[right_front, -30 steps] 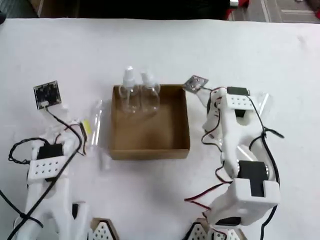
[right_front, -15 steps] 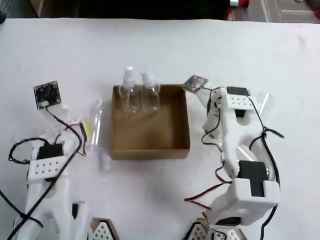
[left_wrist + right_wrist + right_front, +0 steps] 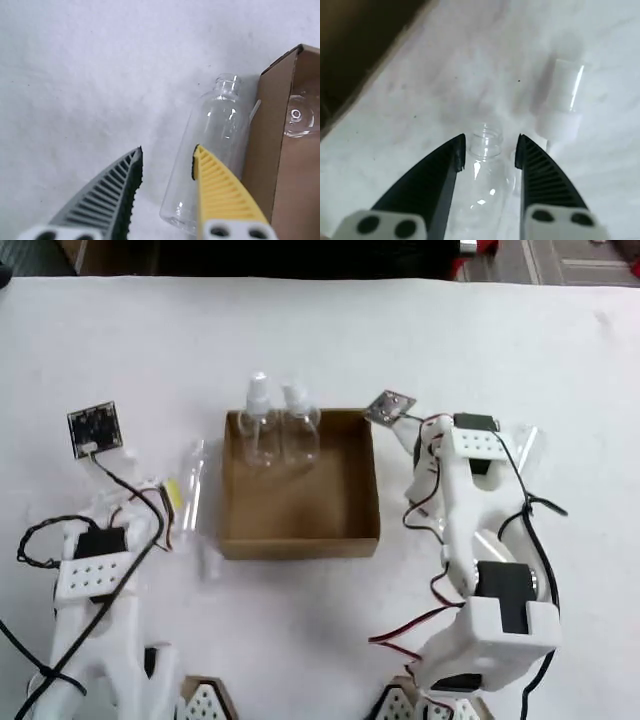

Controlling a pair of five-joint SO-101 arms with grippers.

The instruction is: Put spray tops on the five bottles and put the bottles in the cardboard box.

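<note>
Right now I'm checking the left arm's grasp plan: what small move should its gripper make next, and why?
Probably shift the left gripper sideways toward the cardboard box before closing. It is open, but the uncapped bottle lies beyond its yellow finger, beside the box, not between the two fingers, so closing here would likely catch nothing.

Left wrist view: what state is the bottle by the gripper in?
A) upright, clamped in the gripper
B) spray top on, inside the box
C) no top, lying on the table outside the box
C: the bottle lies on the table, neck open, outside the cardboard box wall, beside the left gripper.
</note>
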